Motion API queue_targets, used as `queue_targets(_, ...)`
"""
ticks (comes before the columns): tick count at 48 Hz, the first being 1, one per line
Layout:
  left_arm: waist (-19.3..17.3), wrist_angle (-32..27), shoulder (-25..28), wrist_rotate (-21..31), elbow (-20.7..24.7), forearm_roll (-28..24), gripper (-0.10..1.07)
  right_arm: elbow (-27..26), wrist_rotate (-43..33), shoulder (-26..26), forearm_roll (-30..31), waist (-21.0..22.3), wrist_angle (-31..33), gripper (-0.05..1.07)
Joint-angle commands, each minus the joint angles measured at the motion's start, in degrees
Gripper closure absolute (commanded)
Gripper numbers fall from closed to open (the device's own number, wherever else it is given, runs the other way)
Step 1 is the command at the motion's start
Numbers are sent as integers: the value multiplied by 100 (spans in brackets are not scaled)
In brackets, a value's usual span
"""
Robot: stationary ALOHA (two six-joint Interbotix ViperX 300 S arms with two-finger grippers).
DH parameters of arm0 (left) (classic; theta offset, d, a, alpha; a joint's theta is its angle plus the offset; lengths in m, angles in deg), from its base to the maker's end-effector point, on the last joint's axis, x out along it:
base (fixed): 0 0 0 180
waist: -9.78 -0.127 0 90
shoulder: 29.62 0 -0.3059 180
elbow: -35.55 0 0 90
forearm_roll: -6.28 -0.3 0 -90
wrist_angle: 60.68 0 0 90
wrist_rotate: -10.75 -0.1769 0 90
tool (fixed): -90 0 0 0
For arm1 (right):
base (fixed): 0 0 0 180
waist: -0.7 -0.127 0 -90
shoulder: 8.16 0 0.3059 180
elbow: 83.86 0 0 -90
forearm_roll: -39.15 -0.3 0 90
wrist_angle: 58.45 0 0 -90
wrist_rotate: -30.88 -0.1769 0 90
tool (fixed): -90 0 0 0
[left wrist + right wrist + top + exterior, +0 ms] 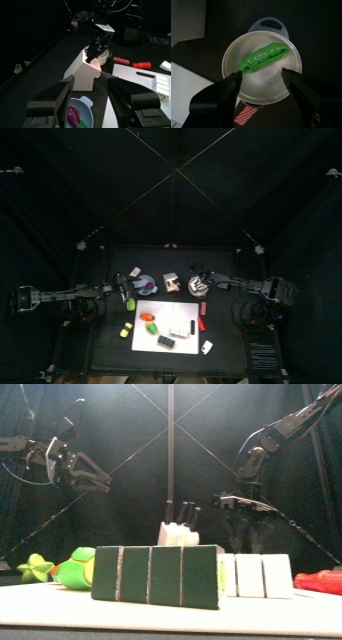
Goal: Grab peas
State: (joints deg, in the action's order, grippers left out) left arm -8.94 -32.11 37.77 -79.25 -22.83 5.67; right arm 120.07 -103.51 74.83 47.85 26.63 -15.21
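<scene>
Poised over the peas (264,57) with the right hand (263,75), spread wide, straddling the white rim, pinching nothing. Lying in the back row of the tabletop (147,258), right of centre, inside a round pot with a handle on each side.

Could go wrong on closing. Judging by that long, smooth-looking pod, might squirt out sideways under an off-centre squeeze, or stay put under a pinch started too high. Might also tip up on edge if caught on one side only. Worth centring and dropping lower before pressing together.

Just beside, toward the left arm: a white box (174,283), near enough to be knocked by a skewed descent. Past that, a pale bowl (143,286) holding something purple. Over the bowl, the left hand (89,82), likewise spread and empty, not in the way.

Further toward the front edge: a white board (167,313), with a red piece (205,310) at one side and a small green piece (130,305) and a yellow piece (124,331) off the other. Not to be mistaken for the target, either of those last two.

Nearest the front camera, well apart from the work: a dark green slatted block (154,574) and white blocks (254,574). No obstacle to the reach, by the look of it.
</scene>
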Motion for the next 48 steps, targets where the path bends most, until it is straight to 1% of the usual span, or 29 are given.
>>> queue_targets(1, -9, 18, 0, 9, 62, 0, 13, -44, -466, 158, 105, 62, -132, 8)
queue_targets(7, 0, 18, -9, 0, 62, 9, 13, -35, -1107, 149, 316, 44, -325, 8)
queue_targets(14, -18, 18, -9, -9, 62, 0, 13, 9, -1819, 105, 413, 26, -334, 8)
queue_targets(22, -18, 9, -9, -9, 53, 0, 13, 62, -2452, 53, 615, 9, -352, 8)
queue_targets(28, -18, 9, -26, -9, 35, 0, 13, 70, -2786, -18, 677, -114, -360, 8)
queue_targets(37, -18, 9, -53, -9, 35, 9, 13, 44, -3164, -281, 773, -149, -360, 8)
queue_targets(48, -18, 9, -44, -9, 35, 9, 13, 0, -3234, -536, 888, -185, -369, 8)
